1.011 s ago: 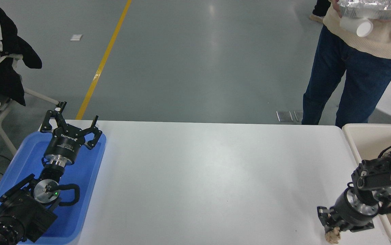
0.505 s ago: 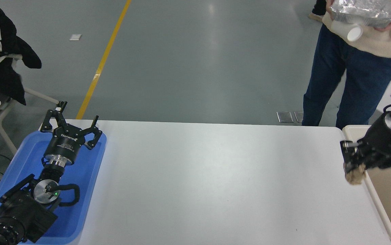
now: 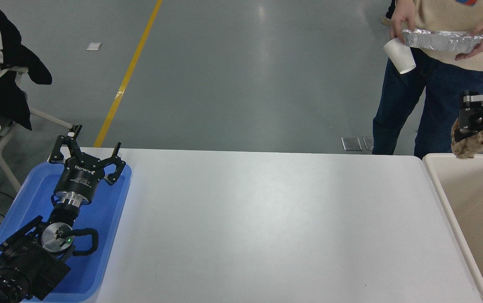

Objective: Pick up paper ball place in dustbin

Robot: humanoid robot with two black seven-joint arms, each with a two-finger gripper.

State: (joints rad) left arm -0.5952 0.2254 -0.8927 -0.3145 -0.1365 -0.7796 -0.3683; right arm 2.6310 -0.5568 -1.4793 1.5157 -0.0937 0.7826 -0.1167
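My right gripper (image 3: pixel 465 134) comes in from the right edge, raised high, and is shut on the tan-brown paper ball (image 3: pixel 468 144). The ball hangs just above the far rim of the beige dustbin (image 3: pixel 443 198), which stands off the table's right end. My left gripper (image 3: pixel 85 154) is parked at the lower left over a blue tray (image 3: pixel 111 219), fingers spread open and empty.
A person stands beyond the table's far right corner holding a silver foil tray (image 3: pixel 441 39) and a white paper cup (image 3: pixel 399 56). Another person sits on a chair at the far left. The white table (image 3: pixel 266 227) spans the middle.
My right gripper has lifted the paper ball from the table's front right, carried it up and away, and now holds it over the dustbin's far rim. The person lowered the cup and foil tray.
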